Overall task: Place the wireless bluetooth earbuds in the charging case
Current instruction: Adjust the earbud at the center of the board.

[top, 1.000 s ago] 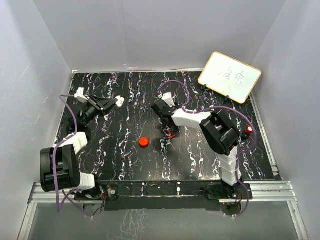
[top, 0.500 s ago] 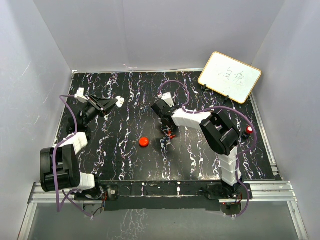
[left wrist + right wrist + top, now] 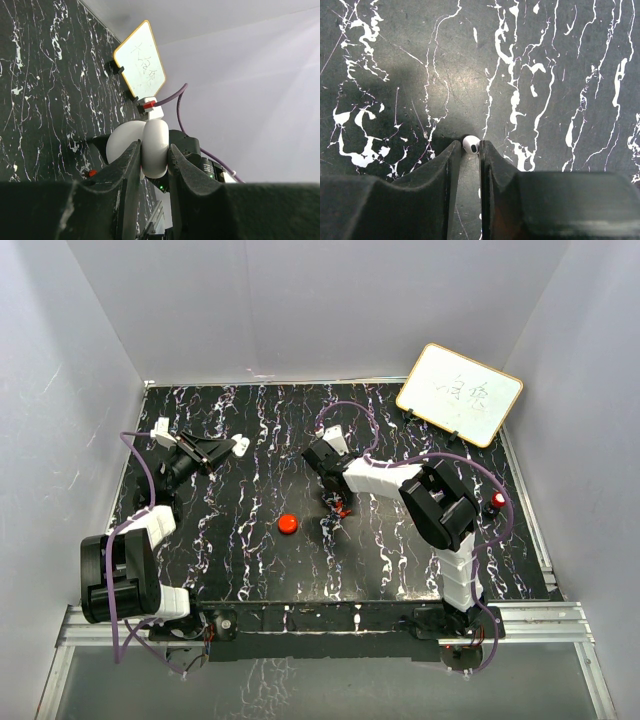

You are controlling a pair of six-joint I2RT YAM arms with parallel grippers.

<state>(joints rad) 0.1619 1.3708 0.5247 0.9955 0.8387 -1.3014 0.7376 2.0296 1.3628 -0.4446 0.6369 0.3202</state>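
Right wrist view: right gripper (image 3: 471,150) pinched narrowly on a small white earbud (image 3: 471,144) lying on the marbled table (image 3: 560,75), caught only at the very fingertips. Top view: red charging case (image 3: 288,524) to the near left of that gripper, apart from it. Left gripper (image 3: 154,160) at far left, narrowly gapped, holding a white rounded object. Best lifted slowly and vertically with firm pressure; likely to squirt out of so shallow a pinch.

You have open marbled surface (image 3: 240,560) all around the red charging case (image 3: 288,524). To its right, the right tool (image 3: 338,502) and its forearm block that side. The tilted whiteboard (image 3: 460,393) closes off the far right corner.
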